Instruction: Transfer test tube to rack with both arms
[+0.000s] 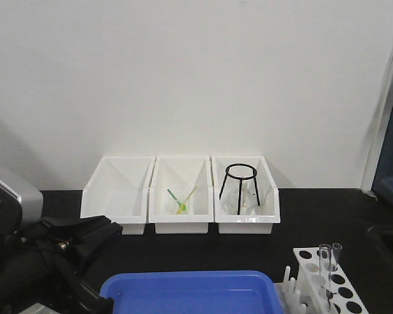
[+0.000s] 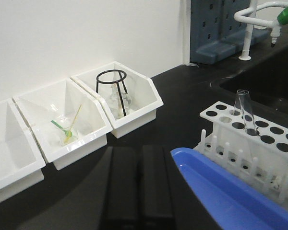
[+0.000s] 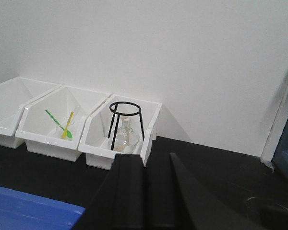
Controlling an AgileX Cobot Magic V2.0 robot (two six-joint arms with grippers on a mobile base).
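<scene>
White wall and black bench fill the front view: three white bins (image 1: 180, 196) stand in a row at the back, a blue tray (image 1: 190, 291) lies at the near edge, and the rack (image 1: 327, 284) sits at lower right with two clear tubes standing in it, the test tube (image 1: 325, 261) upright, its long axis near vertical. Part of the left arm (image 1: 46, 261) shows at lower left; its fingers are not seen here. From the left wrist, the left gripper (image 2: 140, 184) shows two dark fingers close together with a thin gap, holding nothing; the rack (image 2: 252, 143) lies ahead and to its right, beyond the tray corner, the tube (image 2: 245, 110) leaning slightly. From the right wrist, the right gripper (image 3: 156, 191) is slightly parted and empty, aimed at the bin with the black tripod (image 3: 127, 120); neither rack nor tube is visible. I cannot tell which arm is nearer the tube.
</scene>
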